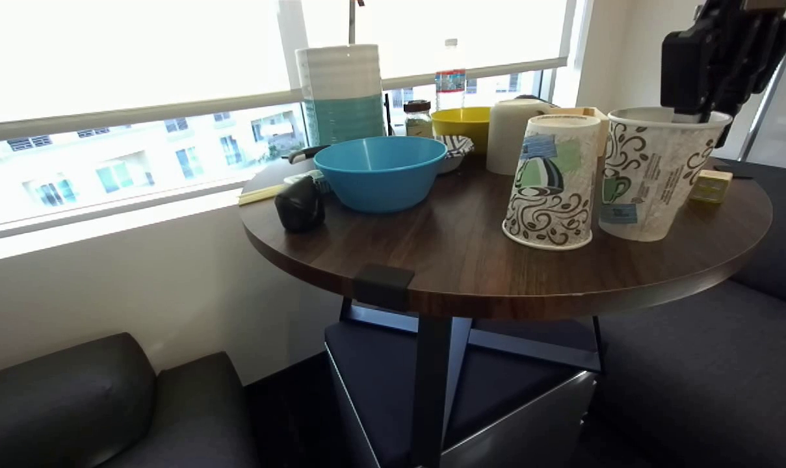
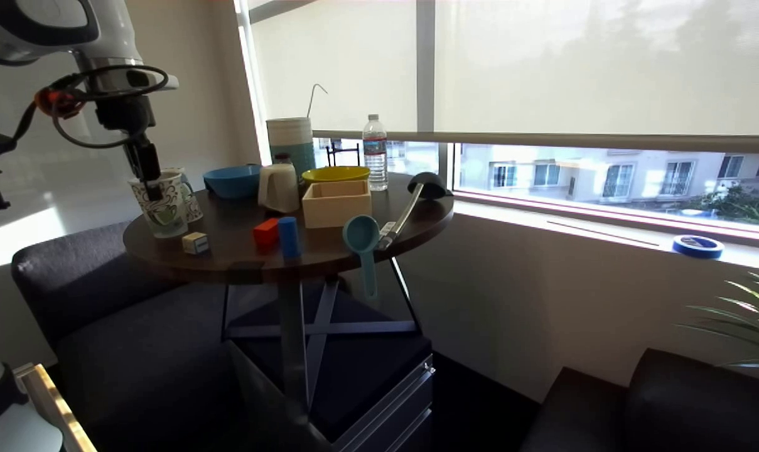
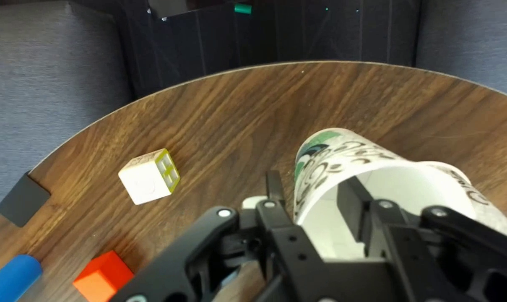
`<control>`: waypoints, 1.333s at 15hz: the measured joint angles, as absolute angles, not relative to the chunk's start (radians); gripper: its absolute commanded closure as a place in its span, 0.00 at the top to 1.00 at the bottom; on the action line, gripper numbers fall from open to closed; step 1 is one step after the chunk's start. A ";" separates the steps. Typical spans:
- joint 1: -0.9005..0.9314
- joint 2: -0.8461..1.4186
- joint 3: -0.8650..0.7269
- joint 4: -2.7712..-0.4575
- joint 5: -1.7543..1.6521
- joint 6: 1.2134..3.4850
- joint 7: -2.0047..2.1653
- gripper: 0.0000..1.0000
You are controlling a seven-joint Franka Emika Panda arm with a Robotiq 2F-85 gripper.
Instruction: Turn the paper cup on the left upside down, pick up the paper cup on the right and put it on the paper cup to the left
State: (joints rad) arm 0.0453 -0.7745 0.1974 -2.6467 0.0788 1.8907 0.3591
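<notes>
A patterned paper cup (image 1: 552, 188) stands upside down on the round wooden table; it also shows in an exterior view (image 2: 191, 202), partly hidden behind the upright cup, and at the right of the wrist view (image 3: 486, 203). A second patterned paper cup (image 1: 649, 179) stands mouth up close beside it; it also shows in an exterior view (image 2: 166, 213) and in the wrist view (image 3: 335, 149). My gripper (image 3: 314, 193) is open at this upright cup's rim, with one finger inside the cup and one outside. The gripper also shows in both exterior views (image 1: 705, 120) (image 2: 153, 187).
A small white-and-yellow cube (image 3: 146, 180), a red block (image 3: 102, 274) and a blue cylinder (image 3: 10, 279) lie near the cups. A wooden box (image 2: 336, 210), a white pitcher (image 2: 280, 188), a blue bowl (image 1: 383, 182) and a yellow bowl (image 2: 335, 174) stand farther across the table.
</notes>
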 measured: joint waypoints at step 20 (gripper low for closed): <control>0.012 -0.928 0.224 -2.464 0.035 1.743 0.455 0.01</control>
